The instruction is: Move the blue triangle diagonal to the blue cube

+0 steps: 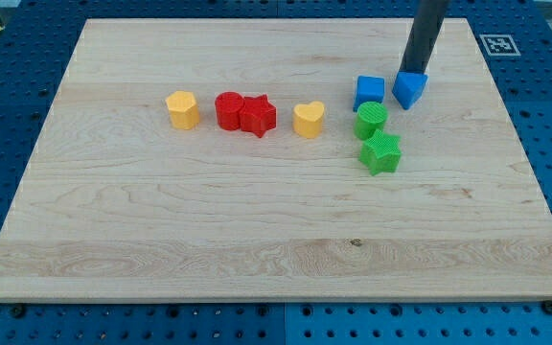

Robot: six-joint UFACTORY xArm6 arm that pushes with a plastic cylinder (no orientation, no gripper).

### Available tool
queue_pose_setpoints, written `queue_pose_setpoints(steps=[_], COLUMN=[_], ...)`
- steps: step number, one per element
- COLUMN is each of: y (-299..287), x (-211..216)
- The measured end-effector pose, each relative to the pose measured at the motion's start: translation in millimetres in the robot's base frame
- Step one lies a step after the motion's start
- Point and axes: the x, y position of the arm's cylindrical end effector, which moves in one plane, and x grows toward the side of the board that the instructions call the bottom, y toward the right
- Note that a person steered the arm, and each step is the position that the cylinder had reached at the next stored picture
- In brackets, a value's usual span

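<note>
The blue triangle (410, 89) lies near the view's top right, just right of the blue cube (370, 92), with a small gap between them. My tip (412, 71) rests at the triangle's upper edge, touching it from the view's top. The rod rises out of the top of the view.
A green cylinder (372, 121) sits just below the blue cube, with a green star (380, 152) below that. A yellow heart (308, 120) lies left of them, then a red star (258, 116), a red cylinder (229, 110) and a yellow hexagon block (183, 109). The board's right edge (516, 115) is near.
</note>
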Motion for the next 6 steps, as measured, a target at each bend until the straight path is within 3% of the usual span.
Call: queue_pose_setpoints(steps=[3, 4, 5, 6], y=[4, 20, 28, 0], x=[60, 56, 17, -2])
